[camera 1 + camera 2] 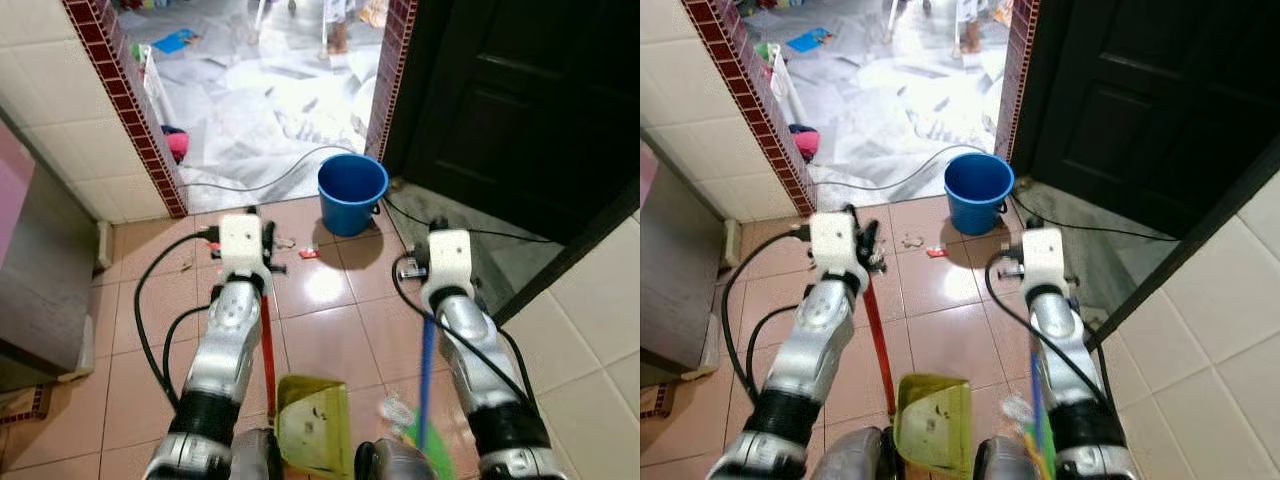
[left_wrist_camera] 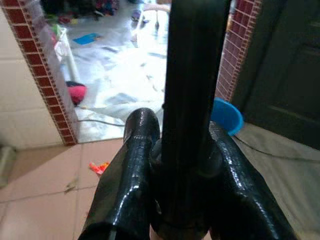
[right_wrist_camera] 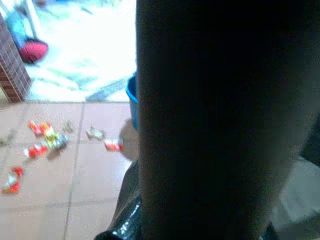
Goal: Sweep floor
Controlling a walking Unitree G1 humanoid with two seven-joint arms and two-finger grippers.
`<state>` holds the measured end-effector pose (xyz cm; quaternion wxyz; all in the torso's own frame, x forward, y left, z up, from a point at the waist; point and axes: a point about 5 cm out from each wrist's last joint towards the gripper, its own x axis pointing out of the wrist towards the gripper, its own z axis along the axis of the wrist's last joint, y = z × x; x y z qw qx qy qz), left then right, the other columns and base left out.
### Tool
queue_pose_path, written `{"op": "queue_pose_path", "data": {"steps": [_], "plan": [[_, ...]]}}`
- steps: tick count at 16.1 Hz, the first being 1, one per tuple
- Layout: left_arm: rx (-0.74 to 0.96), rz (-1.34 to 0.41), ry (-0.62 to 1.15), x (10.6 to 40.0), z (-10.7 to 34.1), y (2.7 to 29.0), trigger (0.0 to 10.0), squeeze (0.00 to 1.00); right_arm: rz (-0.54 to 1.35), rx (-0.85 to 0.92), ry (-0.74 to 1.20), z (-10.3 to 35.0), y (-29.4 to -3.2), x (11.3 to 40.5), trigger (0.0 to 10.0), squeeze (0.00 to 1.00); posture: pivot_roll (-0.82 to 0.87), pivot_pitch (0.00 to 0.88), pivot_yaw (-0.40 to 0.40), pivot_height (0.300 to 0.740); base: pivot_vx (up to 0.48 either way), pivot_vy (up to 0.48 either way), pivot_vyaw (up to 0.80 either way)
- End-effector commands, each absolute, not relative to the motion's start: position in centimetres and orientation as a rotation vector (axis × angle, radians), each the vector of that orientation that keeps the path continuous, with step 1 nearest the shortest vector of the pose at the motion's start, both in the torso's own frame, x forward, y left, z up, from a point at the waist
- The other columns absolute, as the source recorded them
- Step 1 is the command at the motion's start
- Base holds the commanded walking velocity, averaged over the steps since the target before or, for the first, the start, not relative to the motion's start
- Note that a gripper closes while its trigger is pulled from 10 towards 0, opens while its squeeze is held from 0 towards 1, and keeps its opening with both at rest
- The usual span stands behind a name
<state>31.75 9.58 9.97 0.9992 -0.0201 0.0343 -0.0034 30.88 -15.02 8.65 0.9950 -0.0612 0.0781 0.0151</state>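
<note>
My left gripper (image 1: 266,262) is shut on the red handle (image 1: 268,340) of a yellow-green dustpan (image 1: 312,425), which sits low on the floor between my arms. In the left wrist view, both black fingers (image 2: 130,180) clasp the dark handle (image 2: 192,75). My right gripper (image 1: 420,285) is shut on the blue broom handle (image 1: 427,365); the green bristles (image 1: 425,440) lie beside the dustpan. That handle (image 3: 215,115) blocks most of the right wrist view. Small red and pale scraps of litter (image 1: 308,253) (image 3: 45,140) lie on the terracotta tiles ahead, short of the bucket.
A blue bucket (image 1: 352,190) stands at the doorway threshold. A black cable (image 1: 260,185) runs across the floor behind it. A dark door (image 1: 520,100) is on the right, a white tiled wall (image 1: 600,330) at near right, and a cabinet (image 1: 40,270) on the left.
</note>
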Motion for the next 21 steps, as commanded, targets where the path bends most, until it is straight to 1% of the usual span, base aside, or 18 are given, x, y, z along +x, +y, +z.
{"op": "queue_pose_path", "data": {"steps": [1, 2, 4, 5, 7, 9, 13, 14, 16, 19, 21], "plan": [[-0.067, 0.086, 0.062, 32.2, 9.7, 9.8, 10.0, 0.0, 0.035, -0.087, 0.084, 10.2, -14.6, 31.4, 10.0, 0.0, -0.06, 0.082, 0.015, 0.74, 0.0, 0.0, 0.0], [-0.077, 0.188, 0.064, 32.5, 9.0, 10.2, 10.0, 0.0, 0.031, -0.078, 0.072, 10.4, -14.5, 31.5, 10.0, 0.0, -0.06, 0.082, 0.015, 0.74, 0.0, 0.0, 0.0], [-0.1, 0.199, 0.079, 32.8, 8.4, 9.7, 10.0, 0.0, 0.031, -0.084, 0.067, 10.6, -14.6, 31.5, 10.0, 0.0, -0.07, 0.081, 0.014, 0.74, 0.0, 0.0, 0.0], [-0.082, 0.201, 0.083, 32.9, 8.2, 9.5, 10.0, 0.0, 0.027, -0.083, 0.066, 10.6, -14.7, 31.5, 10.0, 0.0, -0.09, 0.081, 0.014, 0.74, 0.0, 0.0, 0.0], [-0.108, 0.15, 0.061, 33.5, 8.2, 8.9, 10.0, 0.0, 0.009, -0.093, 0.075, 10.4, -15.2, 31.5, 10.0, 0.0, -0.1, 0.078, 0.013, 0.74, 0.0, 0.0, 0.0], [-0.063, 0.124, -0.026, 34.2, 9.3, 8.5, 10.0, 0.0, -0.017, -0.127, 0.078, 10.4, -15.7, 31.5, 10.0, 0.0, -0.12, 0.076, 0.011, 0.74, 0.0, 0.0, 0.0], [-0.066, 0.067, -0.187, 35.4, 12.5, 7.3, 10.0, 0.0, -0.015, -0.13, 0.028, 11.3, -16.3, 31.7, 10.0, 0.0, -0.13, 0.073, 0.006, 0.74, 0.0, 0.0, 0.0], [-0.061, 0.052, -0.262, 35.7, 14.0, 7.1, 10.0, 0.0, 0.001, -0.139, -0.006, 11.8, -16.2, 31.8, 10.0, 0.0, -0.13, 0.073, 0.006, 0.74, 0.0, 0.0, 0.0], [-0.059, 0.015, -0.329, 35.9, 15.2, 6.6, 10.0, 0.0, 0.023, -0.159, -0.051, 12.5, -16.0, 31.9, 10.0, 0.0, -0.12, 0.071, 0.009, 0.74, 0.0, 0.0, 0.0], [-0.025, -0.044, -0.306, 35.2, 13.8, 6.0, 10.0, 0.0, 0.031, -0.176, -0.035, 12.1, -15.6, 32.0, 10.0, 0.0, -0.12, 0.068, 0.013, 0.74, 0.0, 0.0, 0.0], [0.008, -0.082, -0.325, 34.7, 13.4, 5.8, 10.0, 0.0, 0.024, -0.19, -0.023, 11.9, -15.7, 32.0, 10.0, 0.0, -0.12, 0.069, 0.013, 0.74, 0.0, 0.0, 0.0]]}}
